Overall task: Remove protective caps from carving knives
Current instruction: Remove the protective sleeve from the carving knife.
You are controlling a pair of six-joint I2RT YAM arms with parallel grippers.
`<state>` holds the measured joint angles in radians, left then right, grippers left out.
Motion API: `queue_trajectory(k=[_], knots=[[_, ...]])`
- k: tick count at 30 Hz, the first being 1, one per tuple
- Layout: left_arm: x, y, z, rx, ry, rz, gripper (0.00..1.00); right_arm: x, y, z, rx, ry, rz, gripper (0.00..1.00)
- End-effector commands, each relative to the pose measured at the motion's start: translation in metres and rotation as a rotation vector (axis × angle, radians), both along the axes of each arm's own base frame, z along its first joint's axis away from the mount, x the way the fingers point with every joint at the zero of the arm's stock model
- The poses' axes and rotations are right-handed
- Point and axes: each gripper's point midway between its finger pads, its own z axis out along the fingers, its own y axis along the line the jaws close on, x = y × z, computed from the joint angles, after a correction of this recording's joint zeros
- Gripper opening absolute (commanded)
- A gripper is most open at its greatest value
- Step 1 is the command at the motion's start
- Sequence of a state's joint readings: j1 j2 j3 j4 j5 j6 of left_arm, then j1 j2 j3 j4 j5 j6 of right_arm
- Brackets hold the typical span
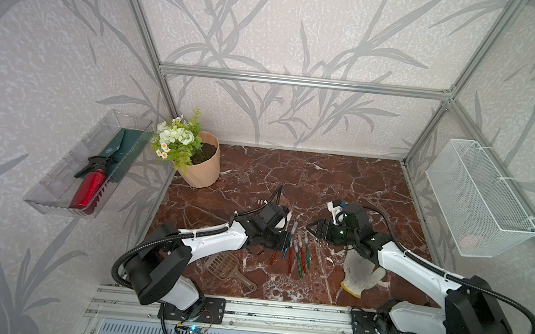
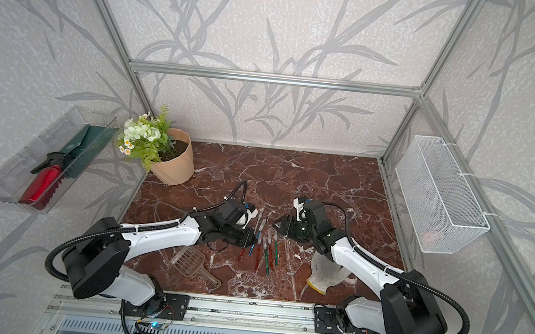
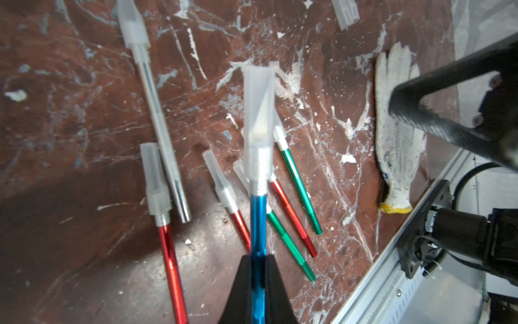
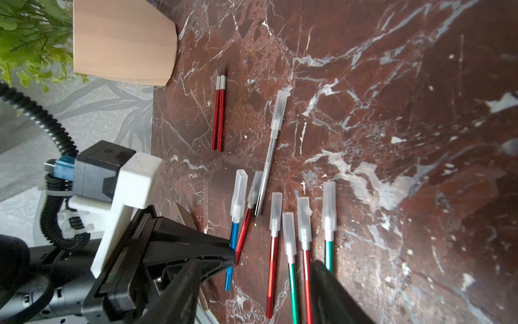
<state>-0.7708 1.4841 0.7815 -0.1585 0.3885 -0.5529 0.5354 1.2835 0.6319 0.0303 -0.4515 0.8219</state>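
Knives (image 4: 272, 266) on the marble table (image 1: 325, 180): nine in all. Seven are capped (three red, two green, one silver, one blue), and two bare red ones (image 4: 218, 117) lie near the flowerpot (image 4: 123, 42). One loose cap (image 3: 346, 14) lies apart. Left gripper (image 3: 258, 262) pinches the blue knife (image 3: 258, 224) by its handle; right gripper (image 1: 313, 229), fingers partly spread, holds nothing above the row.

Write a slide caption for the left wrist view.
Left hand grips a blue knife, cap on; capped red and green knives and a white glove lie on the table.
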Motion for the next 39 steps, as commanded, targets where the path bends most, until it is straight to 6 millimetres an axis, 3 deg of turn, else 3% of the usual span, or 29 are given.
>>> queue_trajectory(k=[1, 13, 39], knots=[[-0.001, -0.014, 0.012, -0.081, -0.015, -0.027, 0.07, 0.015, 0.015, 0.022, 0.072, -0.049, 0.026, 0.56], [-0.002, -0.013, 0.012, -0.077, -0.016, -0.024, 0.06, 0.029, 0.026, 0.01, 0.089, -0.029, 0.024, 0.42], [-0.001, -0.012, 0.015, -0.084, -0.021, -0.019, 0.06, 0.036, 0.033, -0.002, 0.103, -0.006, 0.026, 0.25]])
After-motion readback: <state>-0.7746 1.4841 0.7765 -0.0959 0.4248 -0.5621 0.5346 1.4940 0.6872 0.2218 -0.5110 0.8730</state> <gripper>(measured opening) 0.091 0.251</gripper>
